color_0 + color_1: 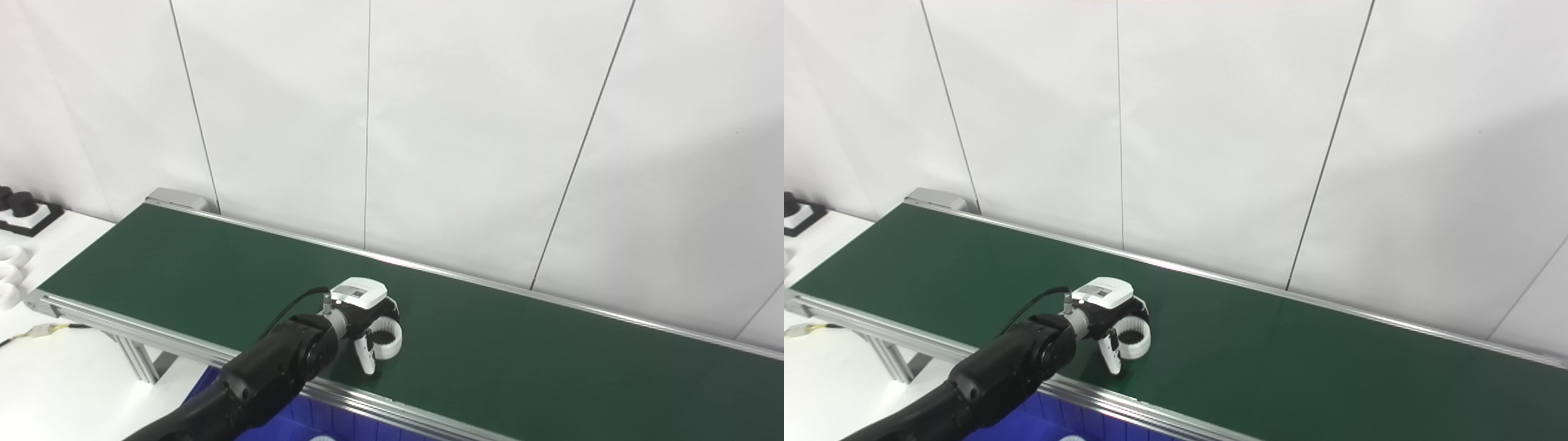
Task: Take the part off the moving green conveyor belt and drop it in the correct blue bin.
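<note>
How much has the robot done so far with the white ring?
Done: the left hand has reached the white ring on the green belt. In hand: its fingers sit around the ring, which looks not yet lifted. Left: lifting it and dropping it into the blue bin.

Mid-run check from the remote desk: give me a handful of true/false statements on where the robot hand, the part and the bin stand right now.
1. The left robot hand is over the green conveyor belt, at the white ring part. True.
2. The white ring part already lies in the blue bin. False: it is still on the belt, at the hand's fingers.
3. The right robot hand is reaching across the belt. False: no right hand is in view.
4. The blue bin sits below the belt's near edge. True.
5. Several more parts wait on the belt. False: only the one ring shows on it.
</note>
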Available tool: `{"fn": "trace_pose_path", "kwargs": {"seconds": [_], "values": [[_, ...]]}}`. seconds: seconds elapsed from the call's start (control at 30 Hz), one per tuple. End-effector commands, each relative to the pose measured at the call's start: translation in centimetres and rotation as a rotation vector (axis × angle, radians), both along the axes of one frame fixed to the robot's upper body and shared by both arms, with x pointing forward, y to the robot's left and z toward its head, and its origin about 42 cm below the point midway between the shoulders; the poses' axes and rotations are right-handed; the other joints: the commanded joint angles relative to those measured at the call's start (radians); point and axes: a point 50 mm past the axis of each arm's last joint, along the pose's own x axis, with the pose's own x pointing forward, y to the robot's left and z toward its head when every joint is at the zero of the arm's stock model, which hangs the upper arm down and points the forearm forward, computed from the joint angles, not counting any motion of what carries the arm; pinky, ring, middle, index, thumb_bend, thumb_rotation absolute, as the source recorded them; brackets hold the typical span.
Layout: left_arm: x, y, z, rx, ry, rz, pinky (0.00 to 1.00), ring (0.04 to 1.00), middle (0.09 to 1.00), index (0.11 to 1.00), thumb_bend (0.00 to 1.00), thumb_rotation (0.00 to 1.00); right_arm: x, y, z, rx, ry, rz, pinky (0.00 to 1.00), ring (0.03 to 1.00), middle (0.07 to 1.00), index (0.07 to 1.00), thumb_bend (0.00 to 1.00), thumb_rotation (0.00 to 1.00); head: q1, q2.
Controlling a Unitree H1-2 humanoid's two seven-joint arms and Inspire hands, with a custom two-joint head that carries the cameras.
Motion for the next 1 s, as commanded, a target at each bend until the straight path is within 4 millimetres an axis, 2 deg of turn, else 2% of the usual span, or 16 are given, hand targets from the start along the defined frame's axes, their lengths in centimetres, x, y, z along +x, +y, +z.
{"fn": "trace_pose_path", "kwargs": {"seconds": [0.0,0.1,0.2,0.4,0.53,0.97], "values": [[0.8,0.3,1.7,-0.023,-0.1,-0.001,0.65,0.469,0.474,0.518,0.51,0.0,0.4,0.0,1.3,0.021,-0.064,0.002,0.7,0.784,0.828,0.928,0.46,0.84,0.002,0.002],[0.8,0.4,1.7,-0.049,-0.113,-0.01,0.67,0.51,0.502,0.458,0.5,0.0,0.4,0.0,1.3,0.02,-0.064,0.001,0.69,0.782,0.825,0.928,0.45,0.84,-0.001,0.002],[0.8,0.3,1.6,-0.056,-0.124,-0.023,0.67,0.527,0.509,0.438,0.5,0.0,0.4,-0.1,1.3,0.015,-0.072,0.005,0.68,0.777,0.824,0.928,0.45,0.85,0.001,0.004],[0.8,-0.1,1.3,-0.062,-0.129,-0.035,0.61,0.478,0.486,0.478,0.5,0.0,0.3,-0.1,1.4,0.019,-0.069,0.001,0.68,0.774,0.822,0.925,0.48,0.86,0.0,0.005],[0.7,-0.3,1.4,-0.065,-0.128,-0.041,0.63,0.477,0.477,0.483,0.5,0.0,0.3,-0.2,1.4,0.016,-0.067,0.0,0.69,0.777,0.827,0.926,0.48,0.86,0.0,0.005],[-0.3,-0.8,2.4,-0.125,-0.175,-0.071,0.62,0.477,0.498,0.479,0.5,0.0,0.2,-0.2,1.3,0.014,-0.067,0.001,0.7,0.78,0.827,0.927,0.47,0.85,-0.006,0.007]]}}
